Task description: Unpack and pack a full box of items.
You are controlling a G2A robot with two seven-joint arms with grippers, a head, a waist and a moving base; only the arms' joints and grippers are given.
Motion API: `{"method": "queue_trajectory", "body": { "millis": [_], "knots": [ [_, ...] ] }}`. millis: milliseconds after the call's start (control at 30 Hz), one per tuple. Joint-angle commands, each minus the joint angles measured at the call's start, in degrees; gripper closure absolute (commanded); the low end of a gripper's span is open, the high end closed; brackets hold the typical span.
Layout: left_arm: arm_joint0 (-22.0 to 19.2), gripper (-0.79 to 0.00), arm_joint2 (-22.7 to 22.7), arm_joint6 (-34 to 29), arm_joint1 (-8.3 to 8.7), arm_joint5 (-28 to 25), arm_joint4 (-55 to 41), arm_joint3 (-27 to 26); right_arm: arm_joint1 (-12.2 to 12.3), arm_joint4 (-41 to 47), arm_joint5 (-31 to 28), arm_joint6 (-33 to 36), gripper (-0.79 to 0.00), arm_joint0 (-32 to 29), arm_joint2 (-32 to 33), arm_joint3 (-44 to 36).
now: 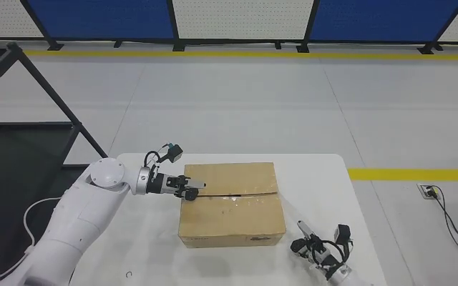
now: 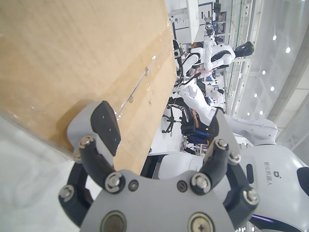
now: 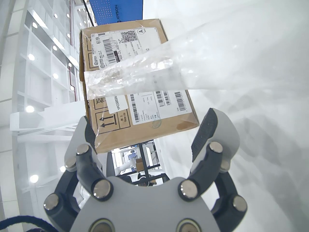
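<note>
1. Your box [image 1: 229, 204] sits near the middle of the white table [image 1: 143, 243]. It is a brown cardboard carton with both top flaps down.
2. The flaps meet at a seam [image 1: 229, 194] that runs across the lid. In the left wrist view the seam [image 2: 140, 80] has a glossy strip of clear tape over it, so the box [image 2: 72, 49] is closed.
3. Your left gripper [image 1: 193, 189] is at the box's left edge, level with the seam. The arm reaches in high over the table from the left.
4. In its own wrist view the left gripper [image 2: 160, 117] has its fingers spread apart with nothing between them. One dark pad [image 2: 105, 126] lies over the box's edge just beside the seam (you cannot tell from these views whether it touches the cardboard). The other finger is off the box, out in open air.
5. Your right gripper [image 1: 299, 239] is near the box's right front corner, over the table and off the carton.
6. In the right wrist view the right gripper [image 3: 148, 121] is also spread wide and holds nothing. It faces the box's end face [image 3: 173, 121].
7. That end face carries white printed labels [image 3: 113, 47]. A crinkled strip of clear tape [image 3: 135, 78] crosses the middle of it and runs on past the box's edge.
</note>
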Motion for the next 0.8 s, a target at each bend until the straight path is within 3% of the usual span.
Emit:
{"method": "queue_trajectory", "body": {
  "millis": [0,500,767],
  "knots": [
    [0.00,-0.785,0.00,0.00,0.00,0.00,0.00,0.00,-0.36,0.62,-0.78,-1.20,-0.785,0.74,-0.89,1.31],
    [0.00,-0.785,0.00,0.00,0.00,0.00,0.00,0.00,-2.44,1.11,-9.21,-12.28,-0.785,6.17,-1.68,7.81],
    [0.00,-0.785,0.00,0.00,0.00,0.00,0.00,0.00,-2.18,-0.66,-10.87,-15.11,-0.785,6.09,3.28,3.10]
  ]
}}
